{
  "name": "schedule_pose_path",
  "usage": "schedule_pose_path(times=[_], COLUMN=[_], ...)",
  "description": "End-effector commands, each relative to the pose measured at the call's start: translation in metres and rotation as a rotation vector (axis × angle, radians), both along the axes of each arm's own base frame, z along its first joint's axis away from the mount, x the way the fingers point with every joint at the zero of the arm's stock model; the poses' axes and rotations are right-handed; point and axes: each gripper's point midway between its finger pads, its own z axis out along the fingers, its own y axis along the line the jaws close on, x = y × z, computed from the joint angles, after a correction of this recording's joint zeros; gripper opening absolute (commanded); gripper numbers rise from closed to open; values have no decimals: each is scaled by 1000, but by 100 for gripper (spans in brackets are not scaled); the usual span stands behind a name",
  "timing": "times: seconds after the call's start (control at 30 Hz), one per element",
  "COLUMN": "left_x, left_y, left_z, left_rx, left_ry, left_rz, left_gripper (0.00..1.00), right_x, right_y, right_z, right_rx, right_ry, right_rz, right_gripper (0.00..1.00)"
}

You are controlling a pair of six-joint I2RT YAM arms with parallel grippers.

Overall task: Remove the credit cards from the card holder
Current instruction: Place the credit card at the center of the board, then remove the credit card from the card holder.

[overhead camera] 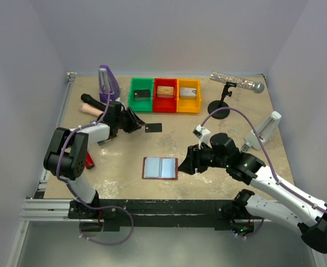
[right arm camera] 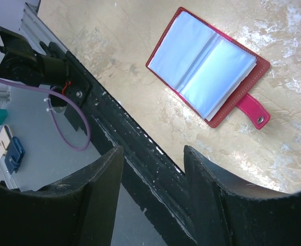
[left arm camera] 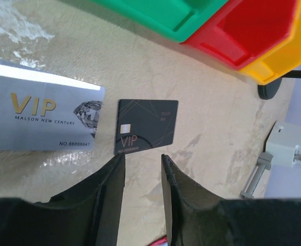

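Note:
The card holder (overhead camera: 160,167) lies open and flat near the table's front edge, dark red with a pale blue-grey lining (right arm camera: 206,66) and a red tab (right arm camera: 253,110). A black credit card (overhead camera: 153,127) lies flat on the table further back. In the left wrist view this black card (left arm camera: 146,126) sits just beyond my left gripper (left arm camera: 142,156), which is open with nothing between its fingers. A silvery card (left arm camera: 37,115) lies to its left. My left gripper (overhead camera: 135,123) is just left of the black card. My right gripper (overhead camera: 185,164) hangs open and empty right of the holder, over the table top.
Green (overhead camera: 141,94), red (overhead camera: 165,94) and yellow (overhead camera: 188,95) trays stand in a row at the back, each with a small block. A microphone (overhead camera: 238,83) on a stand (overhead camera: 219,108) is at the back right. A white device (overhead camera: 263,130) lies at the right, a purple object (overhead camera: 107,80) at the back left.

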Motion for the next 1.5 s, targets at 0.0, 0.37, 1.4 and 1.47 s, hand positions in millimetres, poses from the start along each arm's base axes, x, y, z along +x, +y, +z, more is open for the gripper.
schedule_pose_path(times=[0.0, 0.37, 1.4, 1.47], left_x=[1, -132, -218, -215], left_y=[16, 21, -21, -28], left_z=[65, 56, 27, 34], left_rx=[10, -75, -38, -62], left_ry=[-164, -158, -141, -165], left_rz=[37, 184, -210, -232], left_gripper=[39, 100, 87, 86], right_x=[12, 29, 65, 64], right_y=[-7, -18, -5, -4], right_z=[-7, -64, -141, -137], right_rx=[-50, -204, -328, -313], right_ry=[-23, 110, 304, 279], right_rz=[-72, -224, -336, -321], right_gripper=[56, 80, 12, 0])
